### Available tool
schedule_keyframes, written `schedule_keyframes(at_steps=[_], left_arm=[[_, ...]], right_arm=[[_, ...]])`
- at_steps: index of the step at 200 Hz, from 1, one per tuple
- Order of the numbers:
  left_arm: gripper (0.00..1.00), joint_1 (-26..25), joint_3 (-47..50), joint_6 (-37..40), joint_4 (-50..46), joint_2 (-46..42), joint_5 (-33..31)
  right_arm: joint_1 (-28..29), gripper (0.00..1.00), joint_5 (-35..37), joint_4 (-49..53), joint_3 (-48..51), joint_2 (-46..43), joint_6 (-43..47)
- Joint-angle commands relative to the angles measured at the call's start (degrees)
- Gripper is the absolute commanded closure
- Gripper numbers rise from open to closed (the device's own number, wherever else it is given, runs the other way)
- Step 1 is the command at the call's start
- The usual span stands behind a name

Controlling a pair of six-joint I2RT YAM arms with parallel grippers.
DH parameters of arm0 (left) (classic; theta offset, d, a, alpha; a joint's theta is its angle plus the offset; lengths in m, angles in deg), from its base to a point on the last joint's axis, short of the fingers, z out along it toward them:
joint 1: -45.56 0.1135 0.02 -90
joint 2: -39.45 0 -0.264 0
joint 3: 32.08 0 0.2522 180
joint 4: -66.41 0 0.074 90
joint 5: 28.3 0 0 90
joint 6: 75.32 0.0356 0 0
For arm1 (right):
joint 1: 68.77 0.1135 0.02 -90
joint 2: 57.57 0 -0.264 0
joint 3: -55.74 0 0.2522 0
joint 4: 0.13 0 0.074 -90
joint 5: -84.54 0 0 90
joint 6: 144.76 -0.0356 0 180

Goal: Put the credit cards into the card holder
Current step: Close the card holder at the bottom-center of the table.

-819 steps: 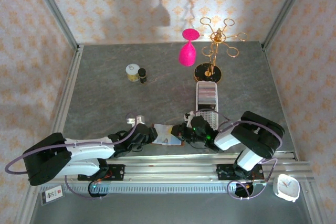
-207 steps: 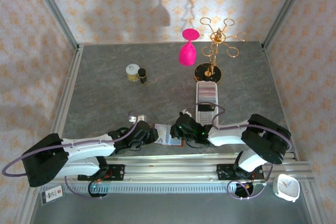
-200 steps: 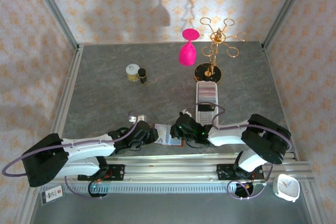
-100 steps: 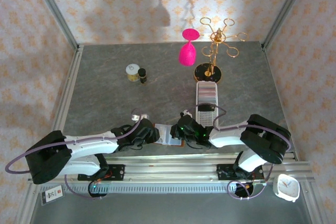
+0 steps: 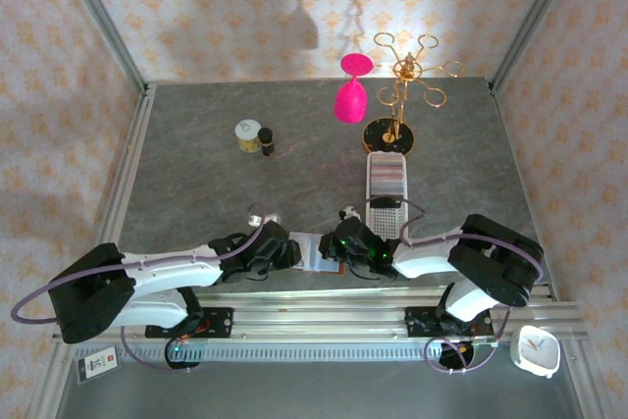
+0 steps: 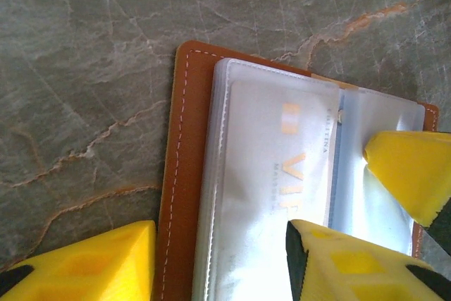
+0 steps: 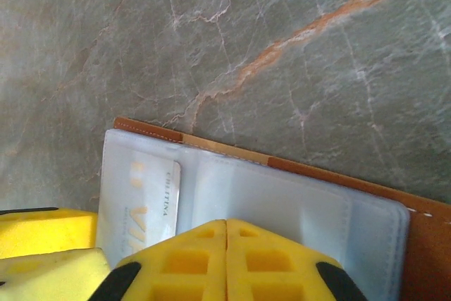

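So the holder [image 6: 184, 174] is lying open and flat on the table [image 6: 84, 68], low in the middle of the overhead frame, with the two arms coming at it from either side, and I reckon the setup is one arm pinning while the other does the fiddly bit. The left gripper [image 6: 218, 252] is spread, not pinching anything. In its wrist view one finger sits bottom left on the stone just beside the brown edge, and the other sits bottom centre over the clear sleeves [image 7: 282, 195], so the holder's left edge runs up between them. My guess is that it's there to stop the thing sliding or flapping shut. The right gripper [image 7: 225, 234] has its fingers pressed tight together, and I can't see anything caught between them. In its own view that closed tip pokes up from bottom centre, right over the sleeves, probably being used as a pusher or a hold-down. One pale card [image 6: 282, 174] with faint gold lettering is already under the plastic. It lies just left of the right tip in the right wrist view, and just above the gap between the left fingers in the left wrist view. Can't tell whether the right tip is touching it. I can't make out any loose cards.
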Motion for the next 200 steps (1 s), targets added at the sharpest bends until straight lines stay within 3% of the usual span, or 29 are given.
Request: schedule_keyframes(at_steps=[1,53,148,168,200], left_arm=[[0.51,-0.71,0.40,-4.00,4.90,-3.30,2.80],[0.51,-0.63,6.27,-9.07,17.68,-9.10,4.29],[0.60,-0.76,9.19,-10.17,23.14,-9.95,2.99],[0.65,-0.77,8.78,-9.30,20.54,-9.64,1.97],[0.84,-0.73,6.51,-6.97,12.43,-7.70,-1.12]], right_arm=[[0.32,0.92,1.18,4.38,2.46,1.88,-0.84],[0.34,0.92,0.80,2.68,2.92,1.90,-1.37],[0.34,0.92,1.33,1.70,3.59,-0.28,-2.43],[0.29,0.92,1.68,1.92,3.62,-1.18,-2.31],[0.31,0.88,3.00,3.14,3.12,-4.15,-1.49]])
